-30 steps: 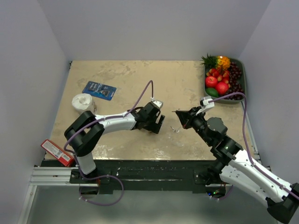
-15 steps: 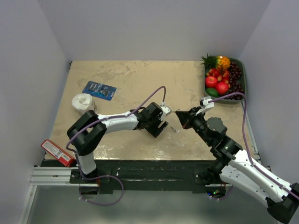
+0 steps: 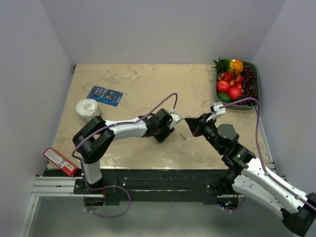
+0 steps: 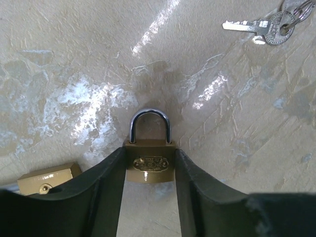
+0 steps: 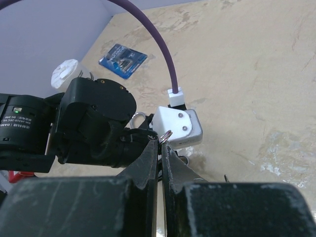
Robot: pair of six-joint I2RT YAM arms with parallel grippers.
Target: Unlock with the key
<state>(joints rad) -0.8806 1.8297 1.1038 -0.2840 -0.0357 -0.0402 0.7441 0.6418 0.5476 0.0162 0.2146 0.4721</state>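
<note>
The left gripper (image 3: 166, 131) has slid in over the padlock (image 4: 149, 162). Its jaws have drawn in from wide until both fingers (image 4: 106, 182) meet the brass body, with the shackle pointing away. The lock lies on the surface (image 3: 138, 84) and now looks braced for the key. The right gripper (image 5: 161, 140) hovers well above it, off to the right, jaws pinched shut on a small key. A loose key (image 4: 247, 24) lies near on the surface.

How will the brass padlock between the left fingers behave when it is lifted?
The padlock looks solid metal, so probably rigid and heavy for its size. Its smooth flat sides, between the fingers, may slip or twist if gripped lightly.
</note>
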